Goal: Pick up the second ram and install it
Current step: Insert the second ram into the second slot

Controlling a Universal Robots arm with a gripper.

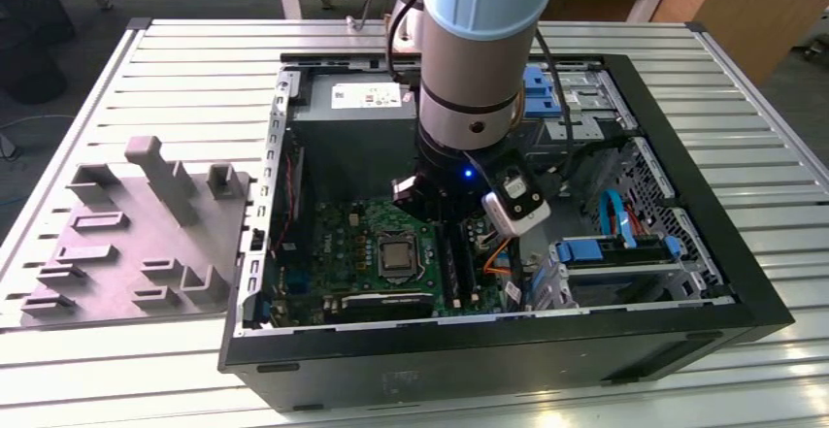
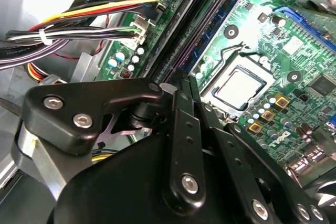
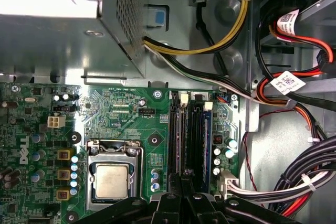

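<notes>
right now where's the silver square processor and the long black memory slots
silver square processor (image 3: 111, 181), first wrist view, centre of its metal lid
long black memory slots (image 3: 175, 129), first wrist view, midway along one slot

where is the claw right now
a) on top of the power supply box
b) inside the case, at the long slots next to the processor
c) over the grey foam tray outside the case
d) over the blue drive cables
b: in the first wrist view the claw sits at the end of the long black slots, with the processor beside them on the green board.
</notes>
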